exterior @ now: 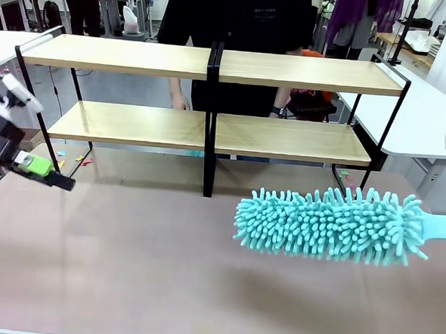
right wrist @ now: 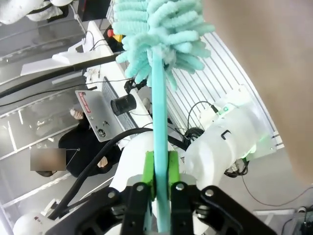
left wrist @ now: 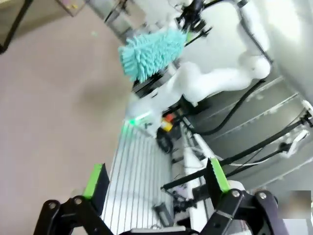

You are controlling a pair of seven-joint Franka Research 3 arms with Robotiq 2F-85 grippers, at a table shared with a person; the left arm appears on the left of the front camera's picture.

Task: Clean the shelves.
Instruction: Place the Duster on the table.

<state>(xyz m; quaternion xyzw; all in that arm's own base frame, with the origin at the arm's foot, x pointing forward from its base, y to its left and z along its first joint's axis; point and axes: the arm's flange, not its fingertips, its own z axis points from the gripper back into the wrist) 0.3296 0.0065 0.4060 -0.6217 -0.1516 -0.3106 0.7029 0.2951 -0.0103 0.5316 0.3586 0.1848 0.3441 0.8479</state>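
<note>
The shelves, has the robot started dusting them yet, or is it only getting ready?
Already done dusting, it seems. Done: the right gripper is shut on the handle of the teal duster. In hand: the duster hangs over the tabletop, in front of the shelves and not touching them. Left: nothing to dust, all four boards look clean. The left gripper is open, holding nothing.

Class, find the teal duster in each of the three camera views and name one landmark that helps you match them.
Front view: the duster hangs over the table's right side, in front of the shelves.
Left wrist view: upper middle, fluffy head pointing down-left.
Right wrist view: its handle runs up from the right gripper, which is shut on it.
Shared landmark: the beige table.
</note>
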